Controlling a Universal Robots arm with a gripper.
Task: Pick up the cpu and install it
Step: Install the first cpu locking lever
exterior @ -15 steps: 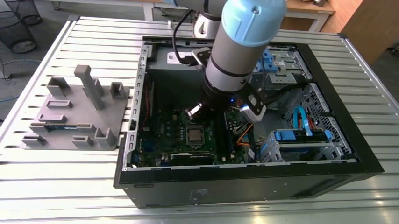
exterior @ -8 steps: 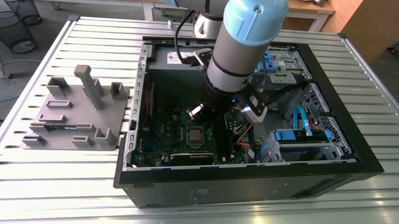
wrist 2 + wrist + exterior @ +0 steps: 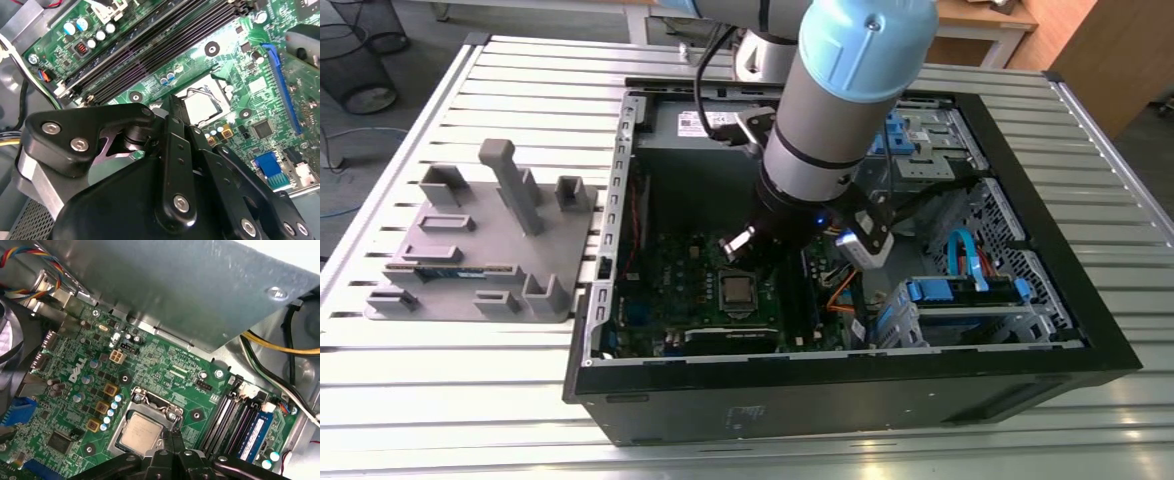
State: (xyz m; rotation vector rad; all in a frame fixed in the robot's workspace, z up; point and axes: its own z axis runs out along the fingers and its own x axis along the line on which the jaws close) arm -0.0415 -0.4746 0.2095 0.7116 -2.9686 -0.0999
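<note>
A: What's the setup?
B: A slatted metal table (image 3: 520, 90) carries an open computer case (image 3: 854, 400). The arm (image 3: 834, 120) reaches into it, over the green motherboard (image 3: 75, 390).
A: And the gripper?
B: The gripper (image 3: 173, 435) hangs by the socket (image 3: 150, 399), its 2 fingers pressed together with nothing between them.
A: Where's the cpu?
B: The cpu (image 3: 141, 432) lies flat in that socket, silver top up, just beside the fingertips.

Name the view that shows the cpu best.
The first wrist view: the cpu sits in its socket, silver top almost wholly visible. In the second wrist view the tool covers one edge. The exterior view shows a small grey square.
</note>
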